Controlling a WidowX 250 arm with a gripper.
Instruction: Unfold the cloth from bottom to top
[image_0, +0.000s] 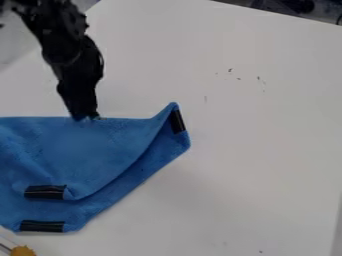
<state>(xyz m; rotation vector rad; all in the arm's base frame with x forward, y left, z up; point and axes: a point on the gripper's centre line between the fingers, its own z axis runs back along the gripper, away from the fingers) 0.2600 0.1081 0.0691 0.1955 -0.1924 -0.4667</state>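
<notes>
The white tabletop ran out of view on several sides. The blue cloth lay at eight o'clock, cut off at nine; its upper layer hid part of the lower one. The black robot arm was cropped at eleven o'clock, and its gripper met the cloth's upper edge toward nine. Whether it was apart, closed or clamped on fabric, I could not tell. The cloth looked rumpled and doubled over, its peaked corner near the centre of the view. Black strips marked both layers. A small orange-yellow object at half past seven was cut off, too partial to identify.
</notes>
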